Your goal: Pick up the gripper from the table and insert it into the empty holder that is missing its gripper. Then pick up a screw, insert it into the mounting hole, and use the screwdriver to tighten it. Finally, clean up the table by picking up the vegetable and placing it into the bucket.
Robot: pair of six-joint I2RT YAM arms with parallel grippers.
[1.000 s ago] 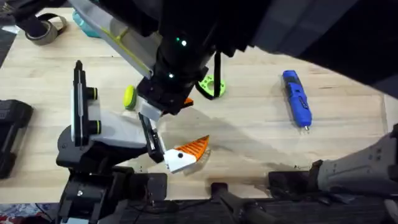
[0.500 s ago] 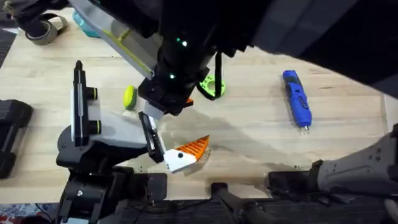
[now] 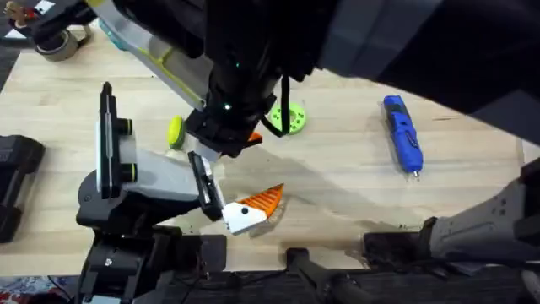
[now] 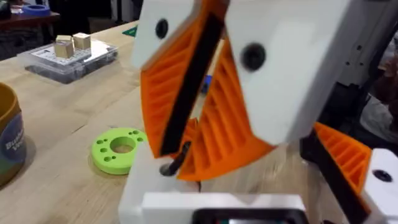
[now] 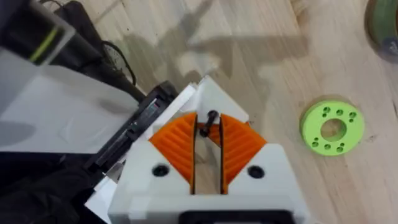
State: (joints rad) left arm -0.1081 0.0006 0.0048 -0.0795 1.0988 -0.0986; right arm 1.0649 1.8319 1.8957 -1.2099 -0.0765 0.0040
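My right gripper (image 5: 208,127) is shut on a small black screw (image 5: 209,117). In the left wrist view the screw (image 4: 180,155) points down at a hole in a white base (image 4: 211,202). The gripper piece, a white block with an orange wedge (image 3: 263,199), sits at the tip of my left gripper (image 3: 243,214) near the table's front edge. My right arm reaches across the middle and ends just above it (image 3: 226,139). The yellow-green vegetable (image 3: 175,131) lies on the table (image 3: 337,181), left of the right gripper. The blue screwdriver (image 3: 402,133) lies far right.
A lime-green disc (image 3: 291,118) lies just behind the right gripper. The bucket (image 4: 7,140) stands near it. A tape roll (image 3: 57,40) sits at the back left, and a clear box with blocks (image 4: 67,55) stands farther back. A black object (image 3: 15,181) lies at the left edge.
My right arm has shifted slightly toward the left, uncovering more of the lime disc. The left arm and the orange-and-white piece have stayed where they were.
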